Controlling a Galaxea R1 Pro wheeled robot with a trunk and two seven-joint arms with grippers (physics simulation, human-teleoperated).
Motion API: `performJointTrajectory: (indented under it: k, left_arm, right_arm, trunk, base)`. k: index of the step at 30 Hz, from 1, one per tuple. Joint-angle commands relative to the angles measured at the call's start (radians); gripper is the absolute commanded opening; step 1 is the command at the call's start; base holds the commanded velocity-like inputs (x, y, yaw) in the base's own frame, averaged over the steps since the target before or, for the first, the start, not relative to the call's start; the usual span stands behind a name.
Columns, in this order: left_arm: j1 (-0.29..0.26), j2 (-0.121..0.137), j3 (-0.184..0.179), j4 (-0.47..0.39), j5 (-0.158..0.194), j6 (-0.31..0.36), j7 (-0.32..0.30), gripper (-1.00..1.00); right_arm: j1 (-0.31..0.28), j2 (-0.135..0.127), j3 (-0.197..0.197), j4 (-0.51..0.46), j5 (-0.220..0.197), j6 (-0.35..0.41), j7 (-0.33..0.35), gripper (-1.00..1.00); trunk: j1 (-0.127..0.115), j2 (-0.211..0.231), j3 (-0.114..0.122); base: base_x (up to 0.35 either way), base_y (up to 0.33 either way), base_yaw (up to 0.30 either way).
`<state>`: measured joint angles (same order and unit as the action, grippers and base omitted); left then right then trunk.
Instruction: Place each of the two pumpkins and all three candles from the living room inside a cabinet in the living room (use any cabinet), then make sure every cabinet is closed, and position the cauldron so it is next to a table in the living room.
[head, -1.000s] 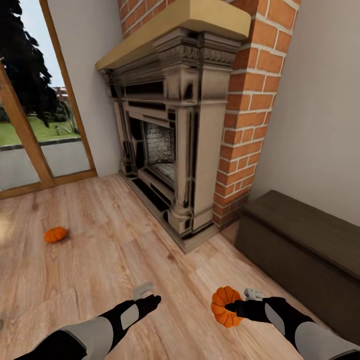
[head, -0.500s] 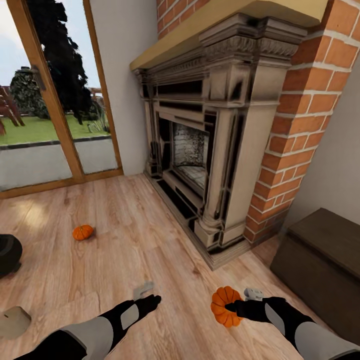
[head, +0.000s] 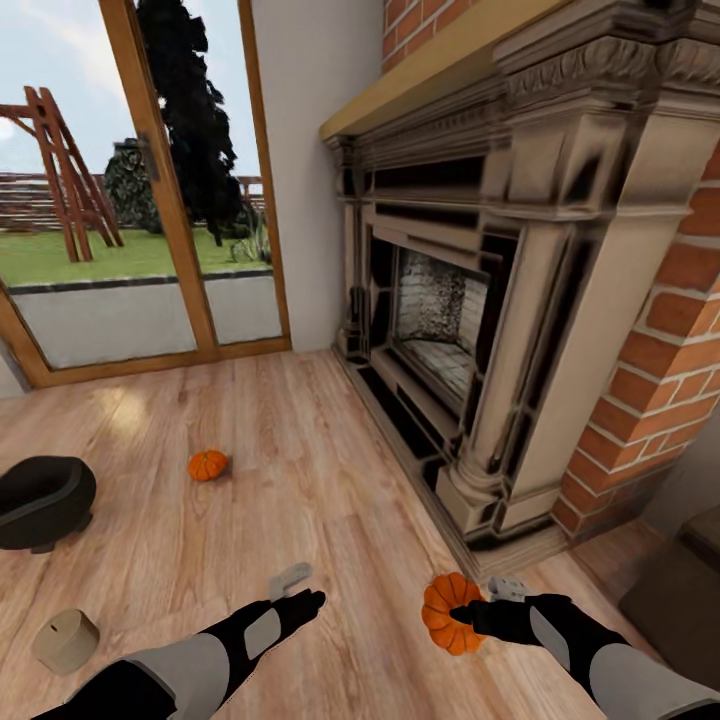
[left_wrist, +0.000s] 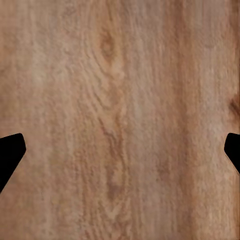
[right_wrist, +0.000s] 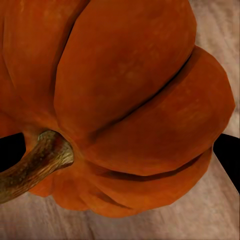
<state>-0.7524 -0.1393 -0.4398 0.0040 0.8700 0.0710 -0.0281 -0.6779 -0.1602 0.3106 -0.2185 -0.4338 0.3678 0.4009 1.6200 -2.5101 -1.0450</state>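
Observation:
My right gripper (head: 465, 614) is shut on an orange ribbed pumpkin (head: 447, 611), held above the wood floor in front of the fireplace; in the right wrist view this pumpkin (right_wrist: 125, 105) looms large with its brown stem, black fingertips (right_wrist: 227, 155) at either side. The second pumpkin (head: 207, 465) lies on the floor further ahead on the left. A black cauldron (head: 40, 498) stands at the left edge, and one candle (head: 65, 640) sits on the floor below it. My left gripper (head: 303, 598) hovers over bare floorboards, open and empty, its fingertips (left_wrist: 10, 152) far apart. A corner of the dark-brown cabinet (head: 680, 590) shows at the lower right.
A large stone fireplace (head: 500, 300) with a brick chimney (head: 690, 330) fills the right side, its plinth jutting onto the floor. Wood-framed glass doors (head: 150, 200) stand at the back left. Open wood floor (head: 300, 480) lies between the fireplace and the cauldron.
The camera has swung left: the cauldron and candle have come into view and the cabinet has slid to the right edge. Both arms hold the same pose, pumpkin still gripped.

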Motion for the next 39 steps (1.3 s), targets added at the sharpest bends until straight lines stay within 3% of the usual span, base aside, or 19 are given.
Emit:
performJointTrajectory:
  k: [1,39]
  left_arm:
    - [-0.001,0.000,-0.008,0.001,0.011,0.003,-0.003,1.00]
    - [-0.001,-0.003,-0.008,0.001,0.011,0.004,-0.003,1.00]
  right_arm:
    - [0.000,-0.001,0.001,-0.002,-0.010,0.007,0.002,-1.00]
    - [0.000,0.002,0.001,-0.002,-0.010,0.006,0.002,-1.00]
  trunk:
    - [0.000,0.000,-0.001]
    - [0.000,0.000,-0.001]
  base:
    - [0.282,0.000,0.291]
    - [0.261,0.000,0.291]
